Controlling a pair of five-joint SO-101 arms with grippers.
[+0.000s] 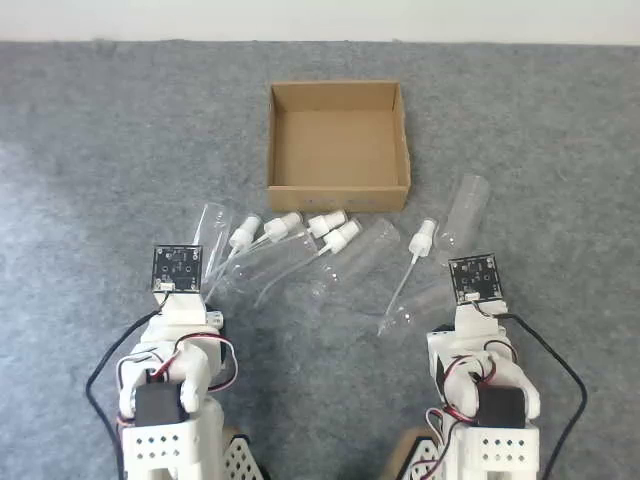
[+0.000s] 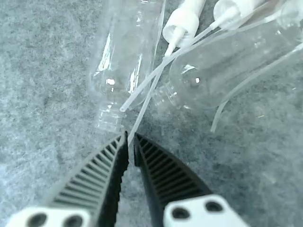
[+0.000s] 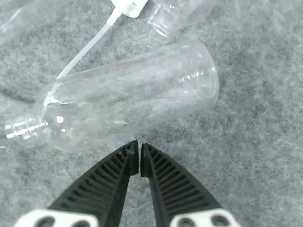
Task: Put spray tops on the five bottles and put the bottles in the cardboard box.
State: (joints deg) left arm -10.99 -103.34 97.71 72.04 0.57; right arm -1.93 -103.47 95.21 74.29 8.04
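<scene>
All five clear bottles [image 1: 268, 262] are lying on their sides on the grey bench [image 1: 90, 150], in a loose row just in front of the cardboard box [image 1: 338, 198]. None has a top on and none is in the box, which sits open side up with a bare floor.

Four of the spray tops [image 1: 283, 226] are bunched together between the left-hand bottles, close to the box's front wall. Their thin tubes trail back toward the arms. The fifth top [image 1: 423, 240] lies off to the right with its tube [image 1: 400, 285] running across the bottle nearest the right arm.

The left claw [image 2: 130, 137] is pinched nearly closed with nothing in it, low over the bench. The neck of one bottle [image 2: 125, 56] points right at its tips. The loose end of a top's tube [image 2: 147, 90] lies right by the tips too, but I can't tell if it's touching.

The right claw [image 3: 138, 144] is squeezed together the same way and holds nothing. It's just short of the side of a bottle [image 3: 128, 101] lying crosswise in front of it. Another bottle's open neck [image 3: 165, 19] and a top [image 3: 128, 5] are a bit beyond that.
</scene>
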